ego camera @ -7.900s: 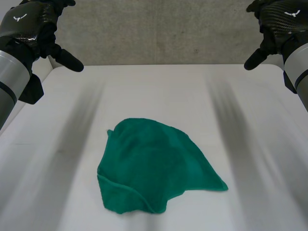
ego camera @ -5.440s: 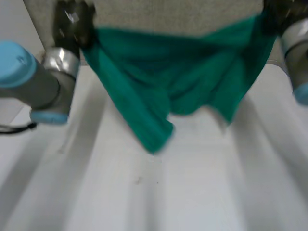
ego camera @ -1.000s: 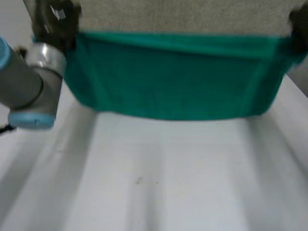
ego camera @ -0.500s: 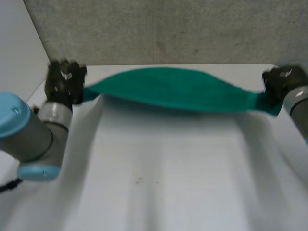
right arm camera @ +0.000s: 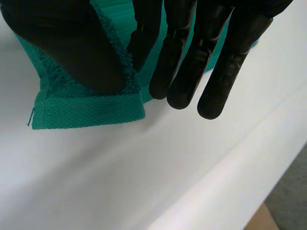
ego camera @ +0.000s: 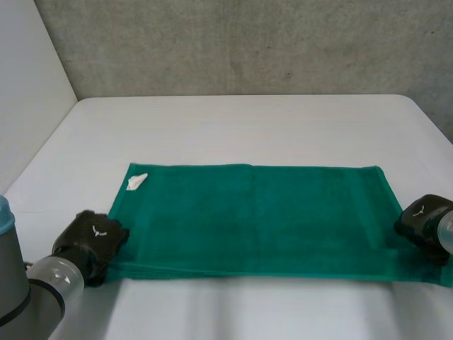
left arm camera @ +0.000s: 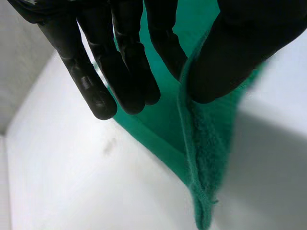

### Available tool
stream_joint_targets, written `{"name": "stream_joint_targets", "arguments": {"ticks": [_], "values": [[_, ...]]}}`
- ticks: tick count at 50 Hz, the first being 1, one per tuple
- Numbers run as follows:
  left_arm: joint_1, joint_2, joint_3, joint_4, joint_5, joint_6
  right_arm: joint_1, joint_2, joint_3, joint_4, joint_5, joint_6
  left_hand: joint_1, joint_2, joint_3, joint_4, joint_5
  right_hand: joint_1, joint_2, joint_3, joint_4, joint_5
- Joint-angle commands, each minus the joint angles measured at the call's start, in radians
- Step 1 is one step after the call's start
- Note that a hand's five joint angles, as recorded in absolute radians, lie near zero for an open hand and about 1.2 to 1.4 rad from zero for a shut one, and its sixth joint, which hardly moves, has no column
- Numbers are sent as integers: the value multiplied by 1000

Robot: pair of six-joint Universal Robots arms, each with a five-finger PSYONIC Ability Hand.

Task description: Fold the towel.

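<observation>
A green towel (ego camera: 255, 216) lies flat and spread wide on the white table (ego camera: 248, 127), with a small white label (ego camera: 136, 182) at its far left corner. My left hand (ego camera: 90, 241) is at the towel's near left corner. In the left wrist view the thumb (left arm camera: 240, 52) and a finger pinch the towel's edge (left arm camera: 201, 158). My right hand (ego camera: 423, 221) is at the near right corner. There the thumb (right arm camera: 62, 43) presses the hemmed corner (right arm camera: 86, 112) against a finger behind it, with the other fingers straight.
A grey concrete wall (ego camera: 248, 42) stands behind the table, with a pale wall at the left. The table's right edge (right arm camera: 230, 158) runs close to my right hand. Bare tabletop lies beyond the towel.
The towel hung stretched between both raised hands over the far side of the table. Both hands have come down and toward the near side, and the towel now lies flat.
</observation>
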Motion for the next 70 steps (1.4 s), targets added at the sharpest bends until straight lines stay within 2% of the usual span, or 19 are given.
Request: {"name": "stream_joint_targets", "arguments": {"ticks": [1,7,13,20,21,22,23,24,25,26,27,28,31,38,46,51,56,65,70], "values": [[-20,-100,97,194,47,3,10,120,-123,-111,1,153,262,198,203,202,253,424,219,211,204,229],[-37,-410,374,413,47,11,60,272,-318,-142,9,333,262,198,203,202,253,424,219,211,204,229],[-39,-625,612,441,43,11,68,428,-511,-165,55,362,262,198,203,202,253,424,219,211,204,229],[-40,-752,746,446,55,11,106,580,-712,-159,122,359,262,198,203,202,253,424,219,211,204,229],[-42,-768,755,452,61,12,108,591,-731,-156,130,360,262,198,203,202,253,314,110,102,94,120],[-42,-774,762,455,64,12,109,602,-746,-156,141,362,254,190,195,193,245,81,-124,-132,-139,-114],[-43,-780,767,458,67,12,109,606,-758,-156,152,365,68,4,9,7,59,-79,-283,-291,-299,-273],[-43,-783,770,463,72,12,111,611,-781,-160,168,370,-140,-204,-199,-201,-149,-124,-329,-337,-344,-318],[-48,-789,776,473,82,11,111,611,-792,-162,178,371,-561,-625,-620,-621,-570,-180,-384,-392,-400,-374],[-51,-789,779,483,86,12,111,611,-792,-162,178,371,-745,-809,-804,-806,-754,-180,-385,-393,-400,-374],[-54,-789,782,490,87,12,111,611,-803,-165,187,374,-884,-948,-943,-944,-893,-325,-530,-538,-545,-520],[-57,-789,783,499,87,12,115,610,-833,-171,208,394,-960,-1023,-1018,-1020,-969,-798,-1003,-1011,-1018,-992],[-68,-775,783,536,87,11,112,602,-849,-182,210,435,-960,-1023,-1018,-1020,-969,-798,-1003,-1011,-1018,-992],[-71,-709,761,559,84,9,99,461,-806,-199,179,560,-959,-1022,-1018,-1019,-968,-798,-1003,-1011,-1018,-992],[-69,-625,663,555,76,2,96,240,-546,-183,-5,587,-956,-1020,-1015,-1016,-965,-798,-1003,-1011,-1018,-992],[-69,-587,589,555,76,-1,91,174,-386,-169,-88,592,-950,-1014,-1009,-1010,-959,-395,-600,-608,-615,-590],[-69,-558,529,553,76,-3,59,169,-306,-160,-108,592,-950,-1014,-1009,-1010,-959,-151,-356,-363,-371,-345],[-71,-507,462,555,76,-4,-6,174,-159,-232,-152,589,-950,-1014,-1009,-1010,-959,-450,-654,-662,-670,-644],[-71,-496,439,556,78,-6,-38,178,-93,-321,-163,580,-950,-1014,-1009,-1010,-959,-456,-661,-669,-676,-650]]}}
